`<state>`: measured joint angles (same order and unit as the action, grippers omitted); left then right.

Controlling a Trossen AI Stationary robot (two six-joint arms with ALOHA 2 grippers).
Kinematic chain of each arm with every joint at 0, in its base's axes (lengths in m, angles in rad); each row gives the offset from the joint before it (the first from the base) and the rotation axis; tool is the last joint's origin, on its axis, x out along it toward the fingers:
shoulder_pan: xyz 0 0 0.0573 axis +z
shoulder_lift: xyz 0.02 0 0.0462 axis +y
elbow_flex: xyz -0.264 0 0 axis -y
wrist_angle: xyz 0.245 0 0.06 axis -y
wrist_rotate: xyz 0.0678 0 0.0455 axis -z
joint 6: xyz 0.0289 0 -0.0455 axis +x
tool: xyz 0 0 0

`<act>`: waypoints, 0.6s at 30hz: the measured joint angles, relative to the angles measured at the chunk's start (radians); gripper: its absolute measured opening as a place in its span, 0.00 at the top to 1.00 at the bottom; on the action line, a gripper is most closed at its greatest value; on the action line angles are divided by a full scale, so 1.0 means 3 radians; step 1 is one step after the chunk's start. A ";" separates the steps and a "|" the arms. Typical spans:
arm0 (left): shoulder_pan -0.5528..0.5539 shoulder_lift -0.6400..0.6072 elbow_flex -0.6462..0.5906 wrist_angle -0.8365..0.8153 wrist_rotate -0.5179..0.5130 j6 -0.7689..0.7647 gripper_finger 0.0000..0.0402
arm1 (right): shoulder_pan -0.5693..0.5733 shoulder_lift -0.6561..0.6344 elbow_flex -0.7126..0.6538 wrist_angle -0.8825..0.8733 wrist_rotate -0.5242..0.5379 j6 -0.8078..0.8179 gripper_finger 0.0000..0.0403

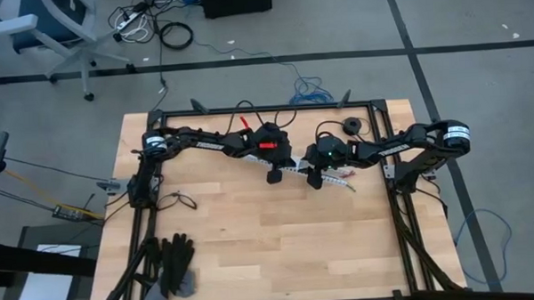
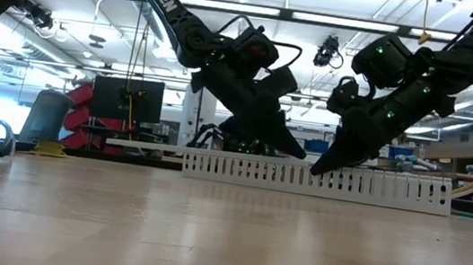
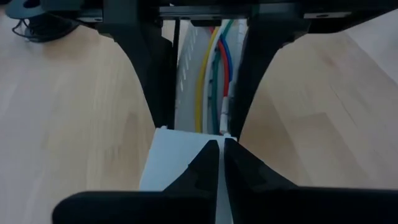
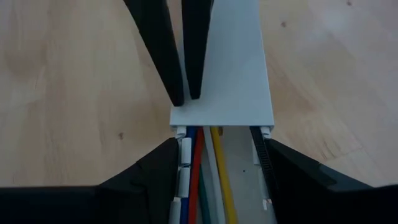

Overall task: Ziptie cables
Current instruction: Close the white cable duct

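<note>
A long white slotted channel (image 2: 317,179) lies across the far part of the light wooden table (image 1: 279,247). A flat white cover (image 4: 227,74) closes one part of this channel. A pair of black gloves (image 1: 175,263) rests near the table's front left corner. A small black roll (image 1: 351,125) sits at the back edge. An office chair (image 1: 54,37) stands on the grey floor beyond the table.

Bright even overhead light, soft shadows, blurred wrist-view foregrounds.
</note>
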<state>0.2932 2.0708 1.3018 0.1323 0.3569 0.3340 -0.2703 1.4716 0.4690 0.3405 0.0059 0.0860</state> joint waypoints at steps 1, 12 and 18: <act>-0.0004 0.0002 0.0000 0.0000 0.0000 -0.0009 1.00 | 0.0000 0.0001 0.0000 0.0007 0.0002 0.0000 0.48; -0.0042 0.0167 0.0029 0.0287 0.0045 -0.0141 1.00 | -0.0003 0.0004 -0.0005 0.0031 -0.0011 -0.0014 0.48; -0.0048 0.0179 0.0027 0.0443 0.0025 -0.0168 1.00 | -0.0003 -0.0009 -0.0004 0.0083 -0.0020 -0.0115 0.48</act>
<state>0.2787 2.1246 1.3098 0.2652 0.3645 0.2836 -0.2710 1.4689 0.4679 0.3655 -0.0002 0.0516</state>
